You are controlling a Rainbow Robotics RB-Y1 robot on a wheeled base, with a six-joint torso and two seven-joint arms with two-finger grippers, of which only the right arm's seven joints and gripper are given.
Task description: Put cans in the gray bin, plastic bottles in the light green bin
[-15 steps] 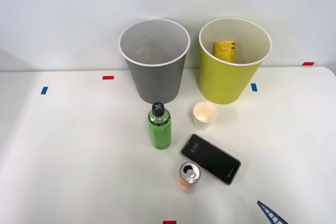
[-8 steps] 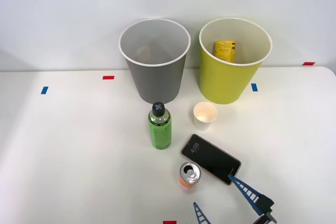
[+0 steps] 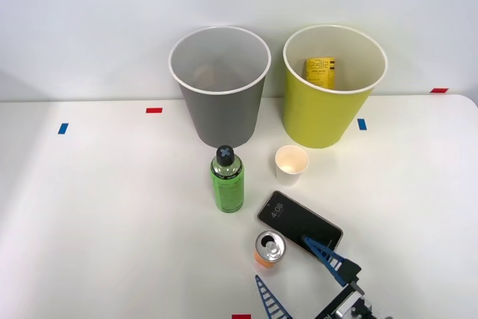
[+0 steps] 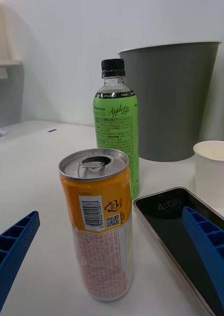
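Observation:
The slim orange can (image 3: 268,249) (image 4: 101,222) stands upright near the table's front edge, its tab open. Just in front of it my right gripper (image 3: 282,261) (image 4: 112,261) is open, one blue finger (image 3: 270,298) just off the can's near left side and the other over the phone's corner; nothing is between them. The green bottle (image 3: 227,180) (image 4: 116,123) with a black cap stands upright behind the can. The gray bin (image 3: 219,86) (image 4: 173,98) and the light green bin (image 3: 331,86) stand side by side at the back, a yellow item inside the green one.
A black phone (image 3: 300,226) (image 4: 183,232) lies flat right beside the can, on its right. A white paper cup (image 3: 290,165) (image 4: 214,170) stands between the phone and the light green bin. Red and blue tape marks dot the white table.
My right gripper has come in from the lower right and moved left toward the can. Its fingers now stand on either side of the space just in front of it.

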